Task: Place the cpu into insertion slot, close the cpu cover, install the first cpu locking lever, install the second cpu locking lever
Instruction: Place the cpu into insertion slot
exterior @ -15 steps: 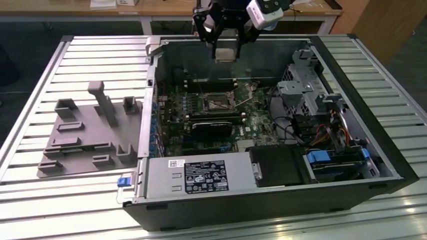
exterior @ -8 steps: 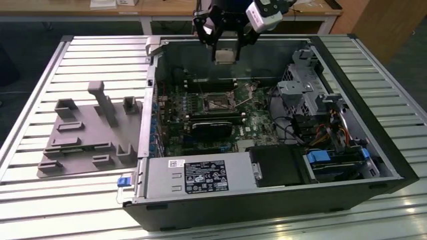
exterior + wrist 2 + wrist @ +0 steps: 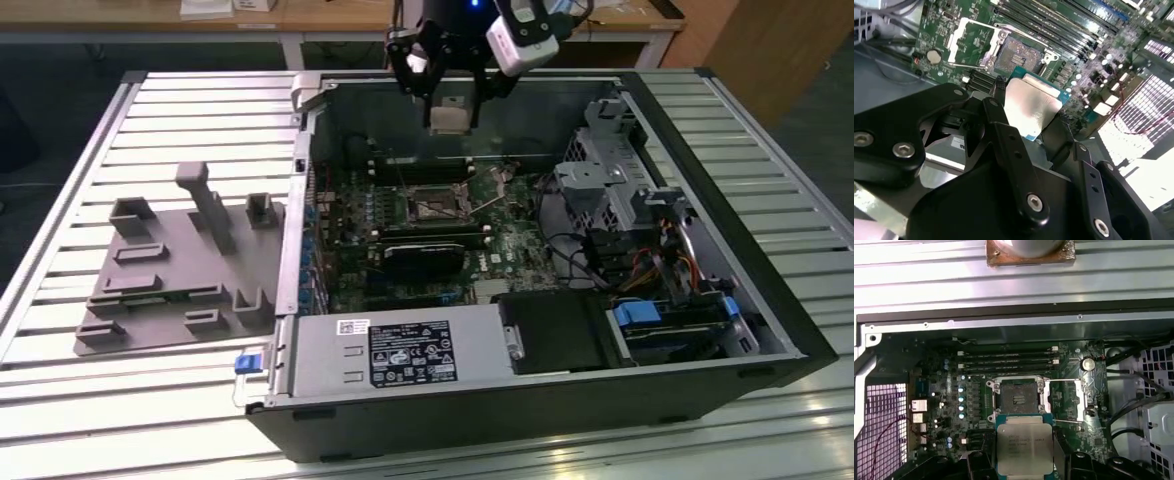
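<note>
The cpu [image 3: 1024,447] is clamped between the fingers [image 3: 1004,135] of the gripper [image 3: 454,100] and held above the empty insertion slot [image 3: 1016,397]; the cpu cover [image 3: 1066,400] is swung open.

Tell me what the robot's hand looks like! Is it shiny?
The gripper is black all over and a little glossy. Its fingers are chunky flat bars joined together like links, dotted with round silver screws. In the exterior view, a pale grey box sits on its side.
</note>
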